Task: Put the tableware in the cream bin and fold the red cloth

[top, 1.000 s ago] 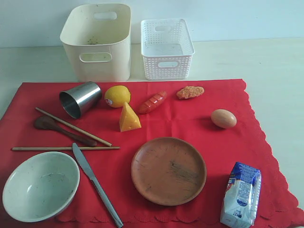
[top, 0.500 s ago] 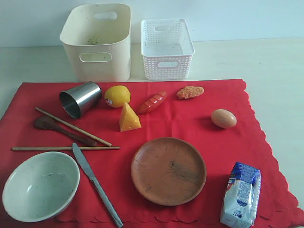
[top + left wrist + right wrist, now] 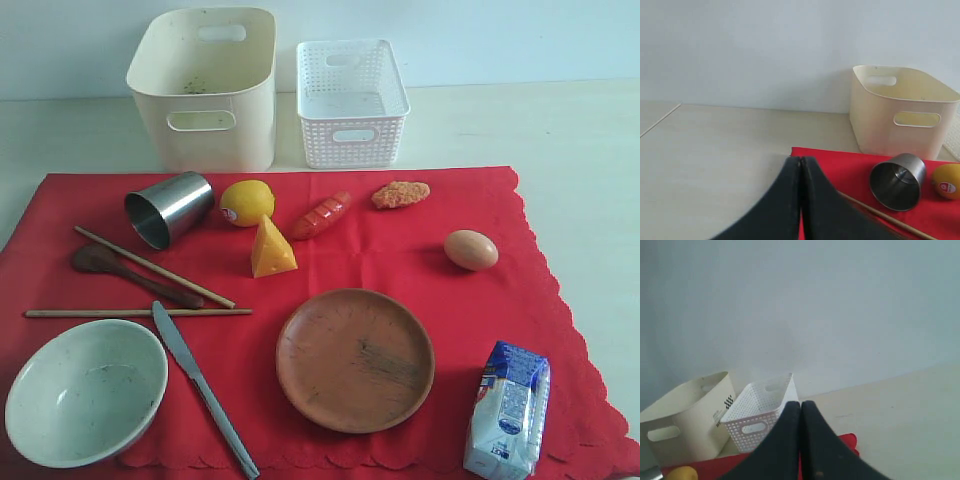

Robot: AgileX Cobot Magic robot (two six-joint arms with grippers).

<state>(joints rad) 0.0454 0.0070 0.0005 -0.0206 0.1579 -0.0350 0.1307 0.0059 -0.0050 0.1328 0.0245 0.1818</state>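
- The left hand (image 3: 801,163) is clenched on nothing, its two dark fingers pressed together. It hangs over the bare surface (image 3: 715,150), just off the corner of the red cloth (image 3: 400,255) where the steel cup (image 3: 168,208) lies.
- The right hand (image 3: 800,406) is likewise clenched and empty, raised and facing the white lattice basket (image 3: 351,130).
- The red cloth lies spread flat, unfolded. The cream bin (image 3: 205,130) and the basket stand side by side just beyond its wall-side edge.
- The steel cup lies on its side in front of the bin, beside a lemon (image 3: 247,201).
- Two chopsticks (image 3: 155,268), a dark spoon (image 3: 100,259) and a knife (image 3: 200,385) lie between the cup and the whitish bowl (image 3: 85,390), which sits at the cloth's near corner.
- The brown plate (image 3: 355,360) rests near the middle of the cloth's near edge.
- A milk carton (image 3: 507,410) lies at the opposite near corner.
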